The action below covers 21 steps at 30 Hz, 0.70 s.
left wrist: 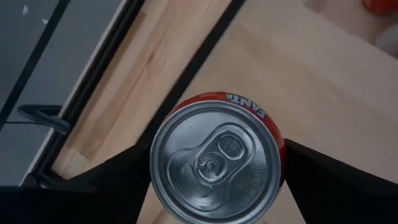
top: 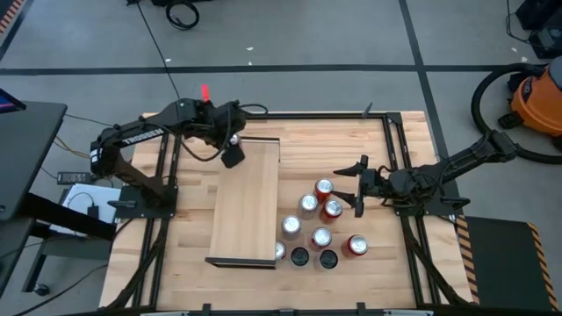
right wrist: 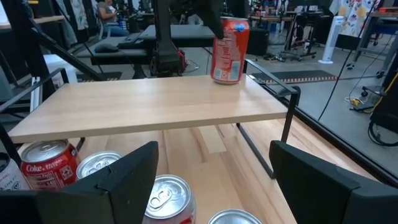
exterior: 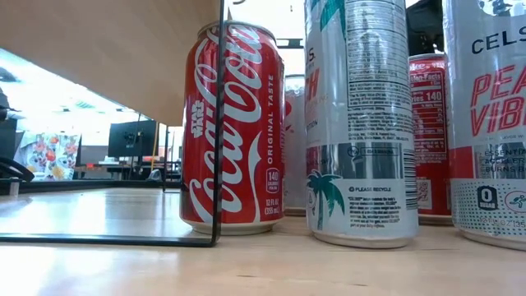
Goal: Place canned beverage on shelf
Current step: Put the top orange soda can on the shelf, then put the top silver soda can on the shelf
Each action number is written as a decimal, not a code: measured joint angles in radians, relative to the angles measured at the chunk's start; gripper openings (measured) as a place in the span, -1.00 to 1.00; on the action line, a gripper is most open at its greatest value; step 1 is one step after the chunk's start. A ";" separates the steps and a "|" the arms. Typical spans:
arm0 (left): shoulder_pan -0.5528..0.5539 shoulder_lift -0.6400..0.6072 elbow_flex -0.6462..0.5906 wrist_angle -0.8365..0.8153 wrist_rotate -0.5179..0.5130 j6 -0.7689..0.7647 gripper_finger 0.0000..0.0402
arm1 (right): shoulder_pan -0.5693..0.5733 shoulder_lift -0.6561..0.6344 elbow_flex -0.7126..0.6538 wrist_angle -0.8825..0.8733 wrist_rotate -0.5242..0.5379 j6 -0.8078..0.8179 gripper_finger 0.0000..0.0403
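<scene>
A pale wooden shelf (top: 246,200) is standing on a butcher-block table (top: 386,272), with the two dark robot arms reaching in from either side. The left gripper (top: 232,154) is hovering over the far corner of the shelf, and a red Fanta can (left wrist: 217,158) is standing upright on the board directly between its fingers (left wrist: 118,177). The fingers are flanking the can on both sides; I cannot tell whether they are pressing on it or standing just clear. From the right wrist view the same can is sitting at the shelf's far corner, with the left gripper just above it. The right gripper (top: 358,182) is waiting beside the shelf, its fingers (right wrist: 127,171) spread apart and holding nothing. A cluster of cans (top: 318,224) is standing on the table just below and in front of that gripper, among them a red Coca-Cola can (exterior: 232,127) standing next to the shelf's thin dark leg (exterior: 219,123)
</scene>
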 joint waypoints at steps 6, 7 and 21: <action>-0.002 0.004 -0.004 -0.006 0.003 0.009 0.95 | 0.000 0.000 0.000 0.000 0.000 0.000 0.58; -0.005 0.004 -0.004 -0.004 -0.005 0.016 0.96 | 0.000 0.000 0.000 0.000 0.000 0.000 0.58; -0.093 0.004 0.118 -0.010 -0.145 0.113 0.97 | 0.000 0.000 0.000 0.000 0.000 0.000 0.58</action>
